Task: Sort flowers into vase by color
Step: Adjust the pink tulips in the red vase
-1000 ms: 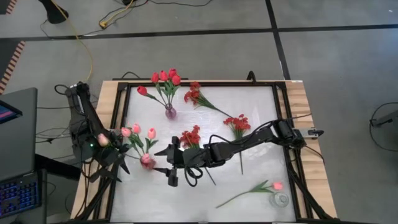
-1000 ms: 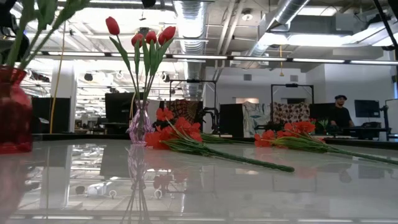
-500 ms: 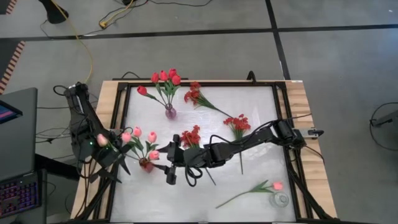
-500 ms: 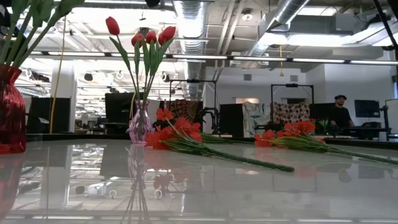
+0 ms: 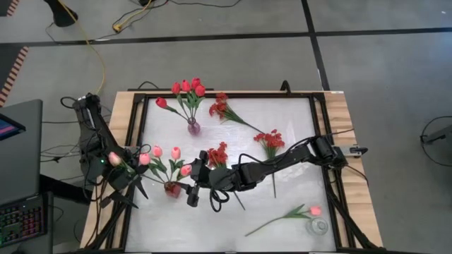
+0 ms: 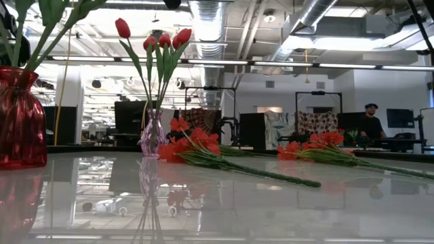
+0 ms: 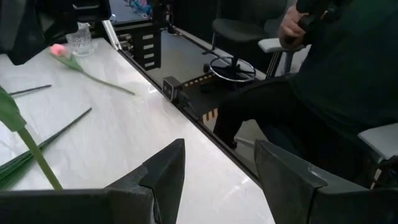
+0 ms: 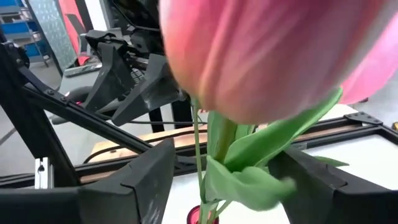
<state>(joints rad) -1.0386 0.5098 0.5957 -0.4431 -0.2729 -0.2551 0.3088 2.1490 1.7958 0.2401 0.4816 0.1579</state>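
White glossy tabletop [image 5: 289, 127] fills a black frame; behind it we see an open workshop. Our right gripper [image 5: 191, 191], fingers spread and empty, sits just beside the red vase [image 5: 171, 189] of pink tulips [image 5: 175, 152]. Left gripper [image 5: 126, 189] waits open at the table's left edge.

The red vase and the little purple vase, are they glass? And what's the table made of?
The red vase looks like tinted glass: glossy, ribbed, with light glinting on its sides. The little purple vase also seems to be glass, since you can partly see through it. The table looks like polished white stone or a glossy laminate; it mirrors the vases and ceiling lights, so I can't say which.
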